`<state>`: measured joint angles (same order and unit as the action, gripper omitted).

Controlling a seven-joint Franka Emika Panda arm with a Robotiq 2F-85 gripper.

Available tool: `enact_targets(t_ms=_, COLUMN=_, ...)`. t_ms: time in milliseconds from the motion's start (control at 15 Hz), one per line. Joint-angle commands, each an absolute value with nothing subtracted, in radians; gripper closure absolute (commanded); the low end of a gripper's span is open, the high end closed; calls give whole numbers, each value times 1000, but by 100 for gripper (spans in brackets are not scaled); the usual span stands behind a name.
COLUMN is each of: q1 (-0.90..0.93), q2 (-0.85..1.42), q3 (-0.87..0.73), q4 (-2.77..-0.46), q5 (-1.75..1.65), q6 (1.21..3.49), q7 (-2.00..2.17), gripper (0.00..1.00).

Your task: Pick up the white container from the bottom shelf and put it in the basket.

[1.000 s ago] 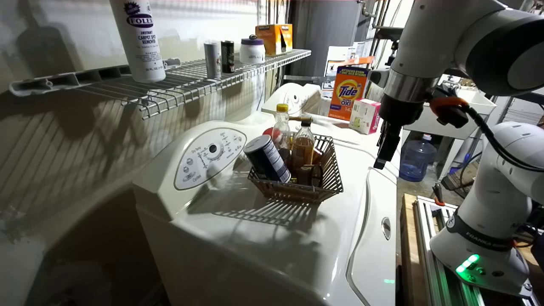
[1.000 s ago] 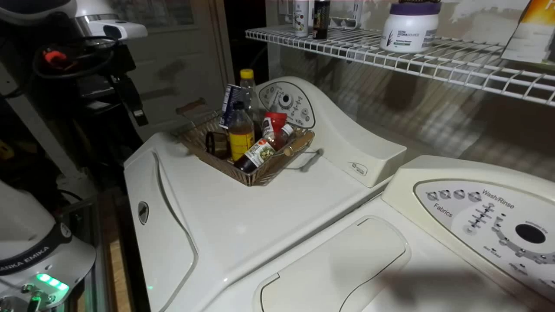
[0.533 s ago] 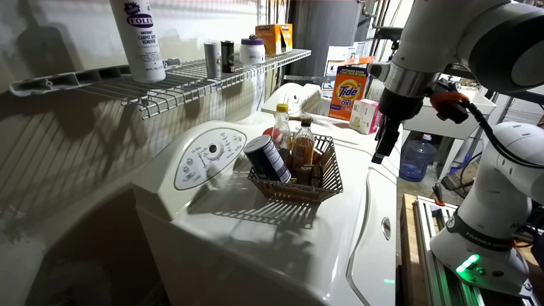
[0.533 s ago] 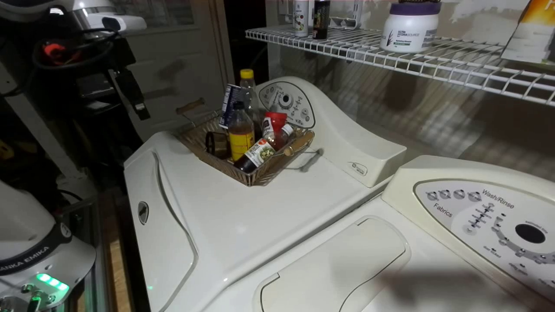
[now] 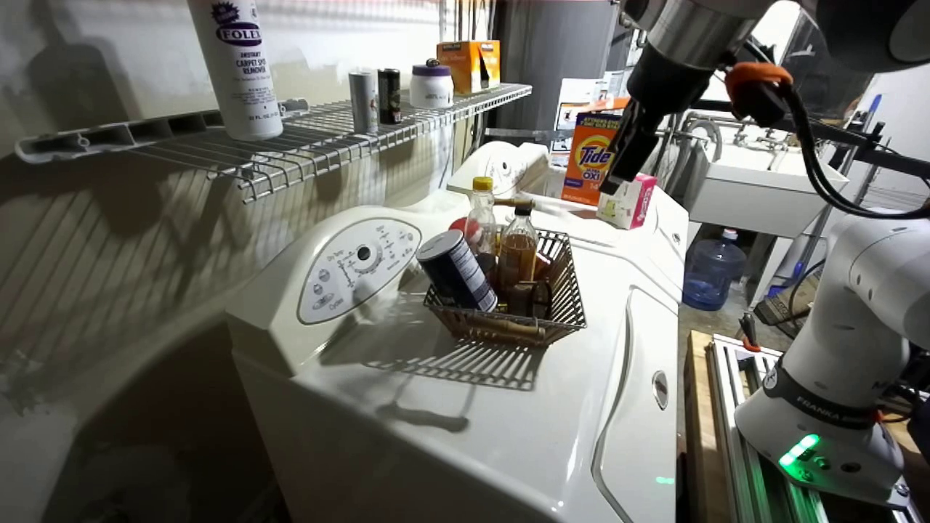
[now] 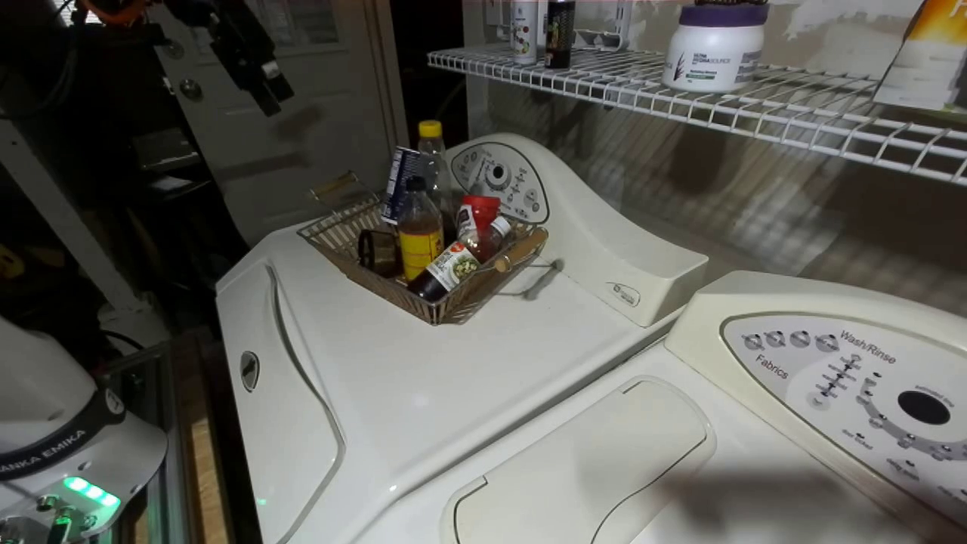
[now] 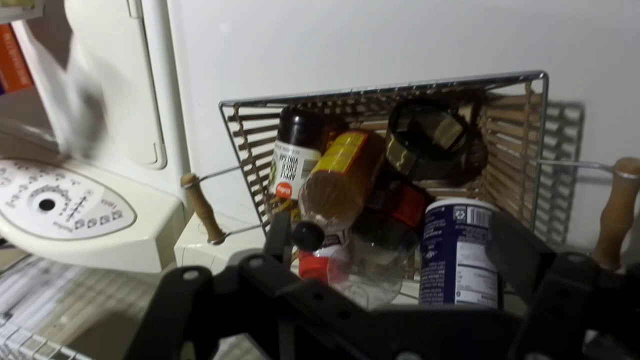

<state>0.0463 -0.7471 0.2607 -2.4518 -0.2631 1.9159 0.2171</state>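
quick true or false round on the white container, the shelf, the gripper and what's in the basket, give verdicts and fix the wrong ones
1. The white container stands upright on the wire shelf. True.
2. The gripper is clamped on the white container. False: the gripper is open and holds nothing.
3. The yellow-capped bottle is in the basket. True.
4. The dark blue canister stands straight upright. False: the dark blue canister leans in the basket.
5. The dark can on the wire shelf lies on its side. False: the dark can stands upright beside the light can.
6. The basket has two wooden handles. True.
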Motion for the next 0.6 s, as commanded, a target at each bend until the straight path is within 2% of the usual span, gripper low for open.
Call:
enact_targets(t_ms=0, q1=17, q2=-585, q3=261, q4=-2278, q5=-343, q6=1947, q7=188, gripper=0)
enact_targets(t_ms=533, q1=14, q2=-309, q3=264, q4=-1979, q5=-411, q6=2036, q7=204, gripper=0)
